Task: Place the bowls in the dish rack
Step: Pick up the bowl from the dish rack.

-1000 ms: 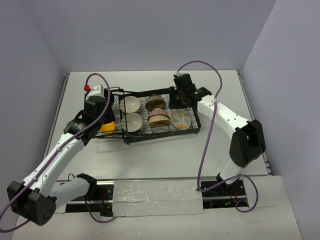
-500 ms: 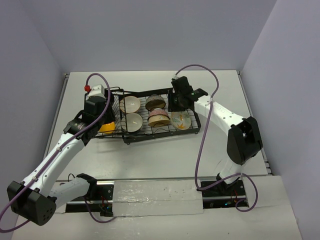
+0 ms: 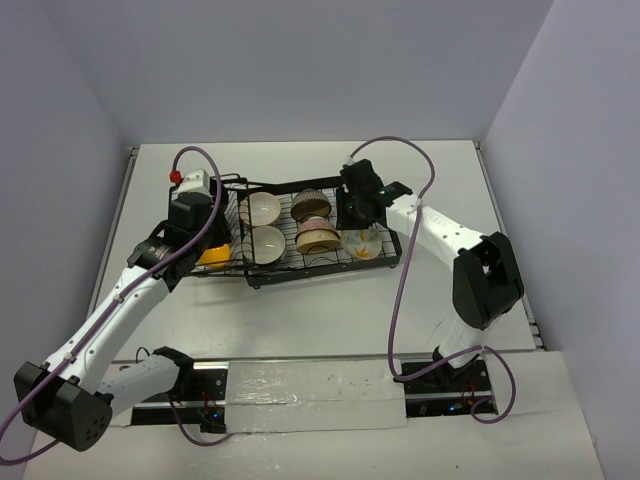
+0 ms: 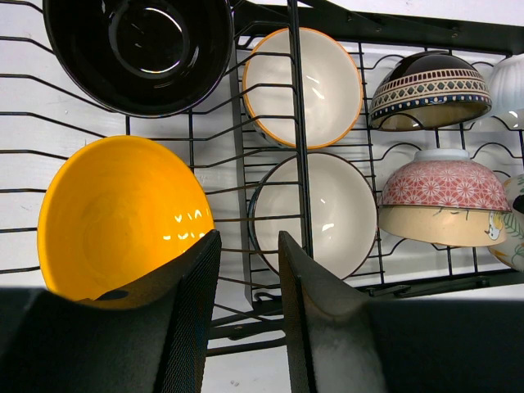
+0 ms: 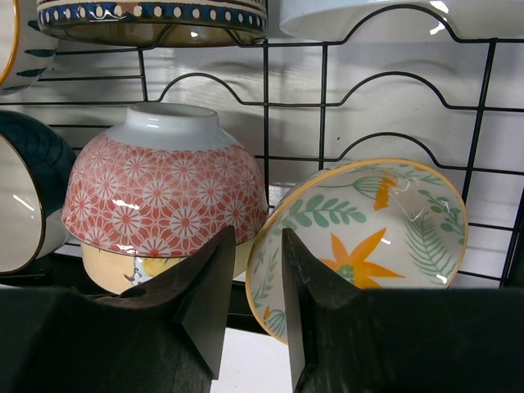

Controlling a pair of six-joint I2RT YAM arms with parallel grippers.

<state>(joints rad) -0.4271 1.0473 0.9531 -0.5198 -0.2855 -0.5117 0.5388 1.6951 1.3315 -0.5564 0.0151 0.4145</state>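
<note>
Bowls, as far as they can be seen, sit inside the dish rack (image 3: pixel 320 268), which lies across the middle of the bench (image 3: pixel 300 320). The floral bowl (image 5: pixel 368 237) leans on edge at the rack's 3 o'clock end, its opening turned toward the right wrist camera, just beside the upturned red-patterned bowl (image 5: pixel 164 188) at its 9 o'clock. The yellow bowl (image 4: pixel 123 213) lies in the basket at the rack's 9 o'clock end, with the black bowl (image 4: pixel 139 49) at its 12 o'clock.

The right tool (image 5: pixel 259 246) has its jaws narrow, and the floral bowl's 8 o'clock rim stands in the gap. Whether the pads press on it I cannot tell. The left tool (image 4: pixel 248 241) is also narrow, with only rack wire showing in its gap. It hangs at the yellow bowl's 4 o'clock rim and holds nothing.

These look like glazed ceramic: rigid, smooth, probably slick under the pads, and likely to chip against wire or a neighbour. Each probably has enough weight to swing in a light pinch. The rim looks the best place to grip, one pad inside and one outside, seated deep and squeezed firmly.
</note>
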